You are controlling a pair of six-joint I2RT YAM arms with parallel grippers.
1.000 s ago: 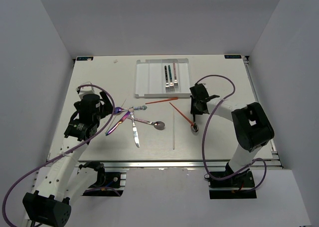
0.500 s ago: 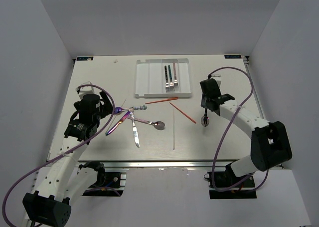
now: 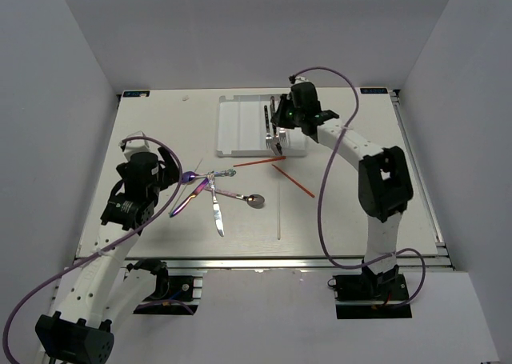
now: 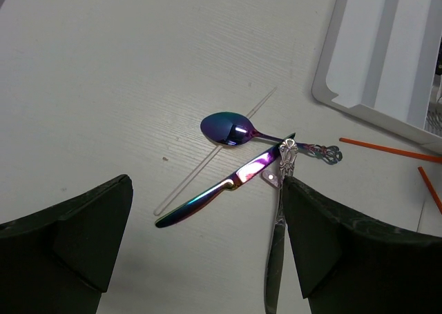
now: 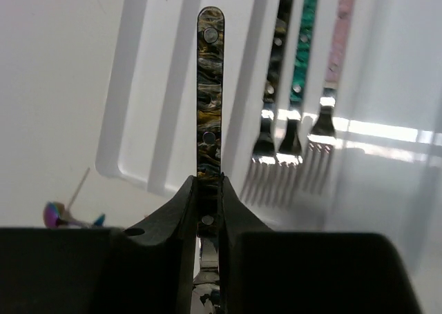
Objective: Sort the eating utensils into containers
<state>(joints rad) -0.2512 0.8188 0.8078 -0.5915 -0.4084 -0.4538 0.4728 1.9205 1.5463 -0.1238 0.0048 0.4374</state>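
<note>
Reaching over the tray (image 3: 240,124), right gripper (image 5: 209,190) clamped on marbled-handled utensil (image 5: 209,86) (left gripper (image 4: 206,186) gaping, empty).

A white table (image 3: 160,132) with a faint wood grain fills the floor of a plain pale-walled enclosure (image 3: 72,52). Small blue-marked tags sit at its far left (image 3: 136,94) and far right (image 3: 373,90) corners, a tiny white scrap (image 3: 186,98) lies near the far left, and a metal rail (image 3: 264,262) runs along the near edge.

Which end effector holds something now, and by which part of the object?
The right end effector grips a marbled-handle utensil at the handle's lower end; its head is hidden. The left end effector is open and holds nothing.
</note>
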